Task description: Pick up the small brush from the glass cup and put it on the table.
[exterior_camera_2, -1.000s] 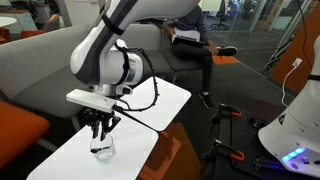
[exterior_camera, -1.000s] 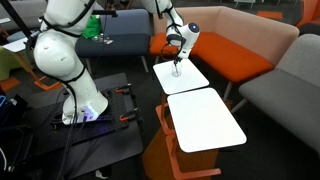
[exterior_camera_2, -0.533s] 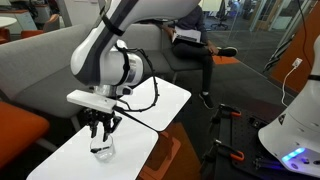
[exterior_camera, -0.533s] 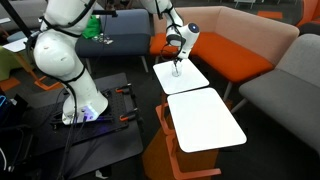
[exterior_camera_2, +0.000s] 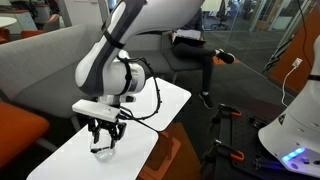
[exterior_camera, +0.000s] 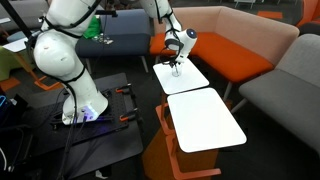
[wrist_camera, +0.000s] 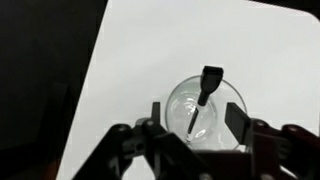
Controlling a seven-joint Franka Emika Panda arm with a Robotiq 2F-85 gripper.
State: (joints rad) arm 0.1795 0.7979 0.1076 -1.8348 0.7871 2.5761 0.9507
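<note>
The glass cup [wrist_camera: 222, 127] stands on the white table [wrist_camera: 150, 50], with the small dark brush [wrist_camera: 204, 92] leaning inside it, head up. My gripper [wrist_camera: 193, 114] is open and directly above the cup, one finger [wrist_camera: 152, 112] on its left and the other on its right. The brush sits between the jaws, untouched. In both exterior views the gripper [exterior_camera: 175, 68] [exterior_camera_2: 103, 143] hangs low over the table [exterior_camera: 190, 80] [exterior_camera_2: 150, 110]. The cup [exterior_camera_2: 101, 151] shows faintly under the fingers; the brush is too small to see there.
A larger white top [exterior_camera: 205, 120] over an orange-brown base stands beside the table. Orange and grey sofas [exterior_camera: 240, 50] run behind it. A person [exterior_camera_2: 195, 50] sits on the far sofa. The robot base [exterior_camera: 80, 100] stands on a black table.
The gripper has come down closer over the cup, and the arm's posture has shifted. The cup and the brush have not moved.
</note>
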